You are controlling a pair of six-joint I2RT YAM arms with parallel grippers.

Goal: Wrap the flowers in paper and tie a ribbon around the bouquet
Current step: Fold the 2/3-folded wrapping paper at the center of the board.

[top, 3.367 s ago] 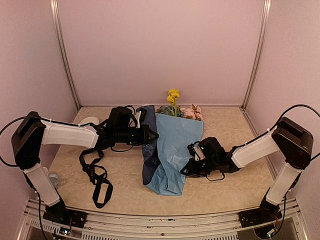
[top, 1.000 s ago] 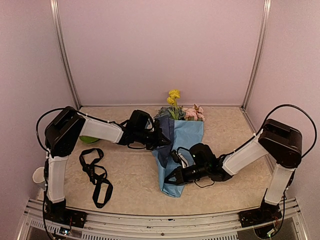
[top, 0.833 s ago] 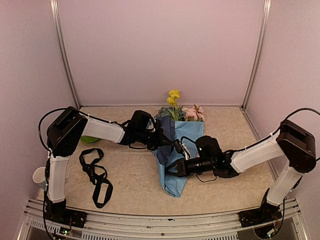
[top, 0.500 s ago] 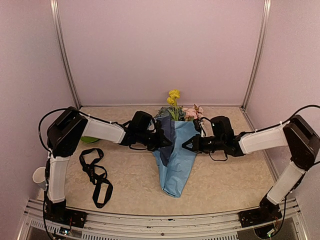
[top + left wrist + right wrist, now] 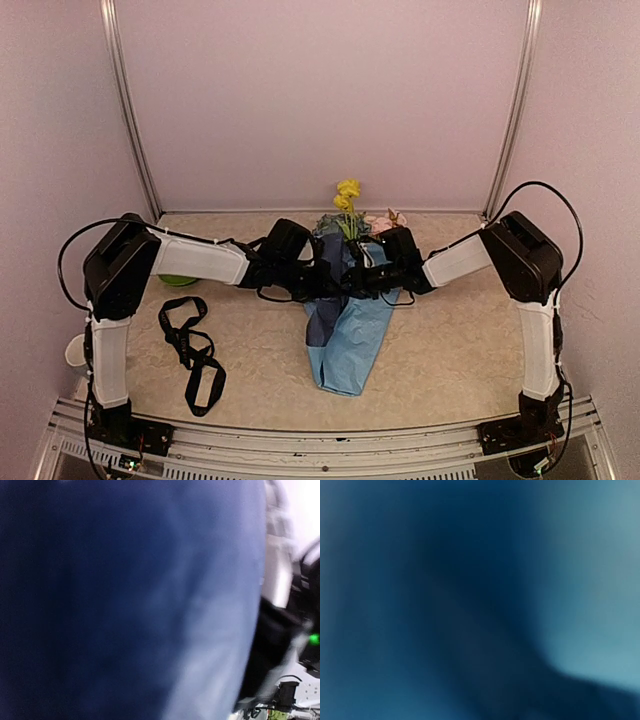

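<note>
The flowers stand at the back centre, with yellow blooms [image 5: 346, 190], pink roses [image 5: 385, 221] and a blue-green cluster [image 5: 327, 222]. The light-blue paper [image 5: 352, 338] lies round their stems as a narrow cone, its navy reverse showing on the left. My left gripper [image 5: 332, 282] and right gripper [image 5: 356, 280] meet over the cone's middle, each shut on a fold of paper. Blurred blue paper [image 5: 125, 600] fills the left wrist view, and paper [image 5: 470, 605] also fills the right wrist view, hiding the fingers in both. The black ribbon [image 5: 190, 350] lies loose on the table at the left.
A green saucer [image 5: 178, 279] sits under the left forearm. A white cup [image 5: 74, 352] stands at the left edge. Pale walls and metal posts close in the marble-patterned table [image 5: 460, 340] on three sides.
My right gripper has swung from the cone's lower right up to its middle, drawing the paper's right side across. The cone is narrower. My left gripper has moved down and in toward the cone's middle.
</note>
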